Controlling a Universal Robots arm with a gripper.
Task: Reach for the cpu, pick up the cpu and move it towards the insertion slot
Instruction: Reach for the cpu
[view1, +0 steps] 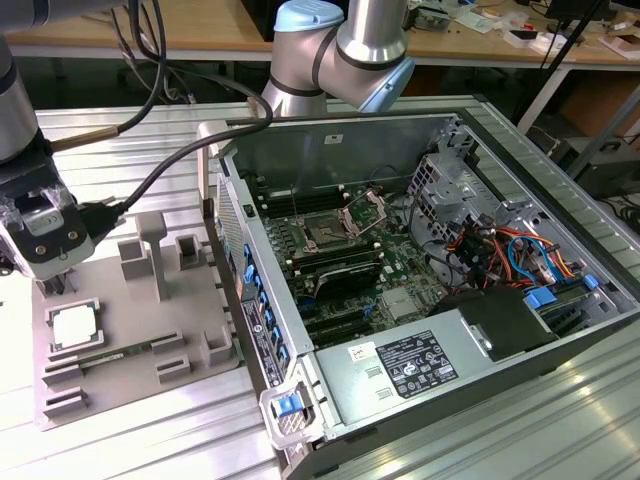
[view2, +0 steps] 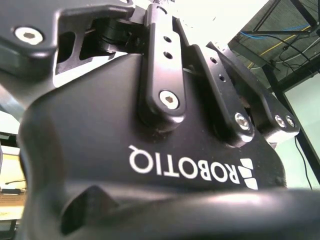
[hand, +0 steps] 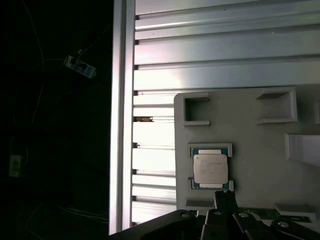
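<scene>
The cpu (view1: 73, 325) is a small square chip with a silvery top, lying flat in a recess of the grey plastic tray (view1: 140, 320) at the exterior view's left. In the first wrist view the cpu (hand: 210, 168) sits in its framed pocket on the tray (hand: 260, 145). My gripper (view1: 57, 283) hangs just above the tray, slightly behind the cpu and apart from it, and its black tip (hand: 226, 201) shows close beside the chip. The gripper's black body (view2: 150, 150) shows close up in the second wrist view. The insertion slot (view1: 325, 232) lies on the green board inside the open computer case, its metal frame raised.
The open computer case (view1: 420, 300) stands at the exterior view's right, with its wall (view1: 235, 250) between tray and board. Upright posts (view1: 150, 250) rise from the tray, and a memory stick (view1: 110, 352) lies in it. A black cable (view1: 170, 170) trails from my wrist. The table (hand: 215, 60) is ribbed aluminium.
</scene>
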